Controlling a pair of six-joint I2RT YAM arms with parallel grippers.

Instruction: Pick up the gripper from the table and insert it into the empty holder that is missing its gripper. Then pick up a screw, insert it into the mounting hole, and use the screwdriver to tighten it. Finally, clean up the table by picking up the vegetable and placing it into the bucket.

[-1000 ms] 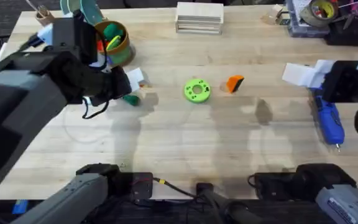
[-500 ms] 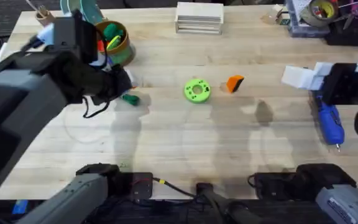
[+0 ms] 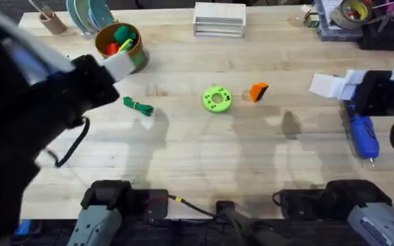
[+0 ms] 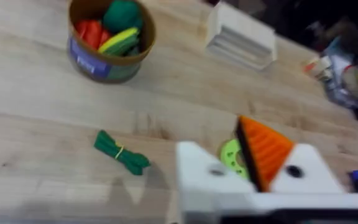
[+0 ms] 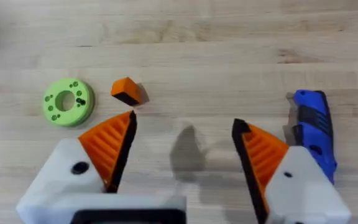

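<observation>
The right hand (image 5: 182, 155) hovers wide open above the tabletop (image 3: 204, 157), between screwdriver (image 5: 314, 130) and loose gripper (image 5: 127, 91), holding still while the left arm moves. The left hand is empty.

Light bright and even over table (image 3: 204, 150), coming from above. Soft grey shadows on wood near middle and under vegetable (image 3: 137, 105). Left arm (image 3: 26, 116) close under overhead camera: big, dark, very blurry, covers table's left edge. Left wrist view smeared and fuzzy all over, bucket (image 4: 110, 37) soft. Right wrist view sharp: screwdriver (image 5: 314, 134) crisp, blurry shadow beside it. No glare.
</observation>
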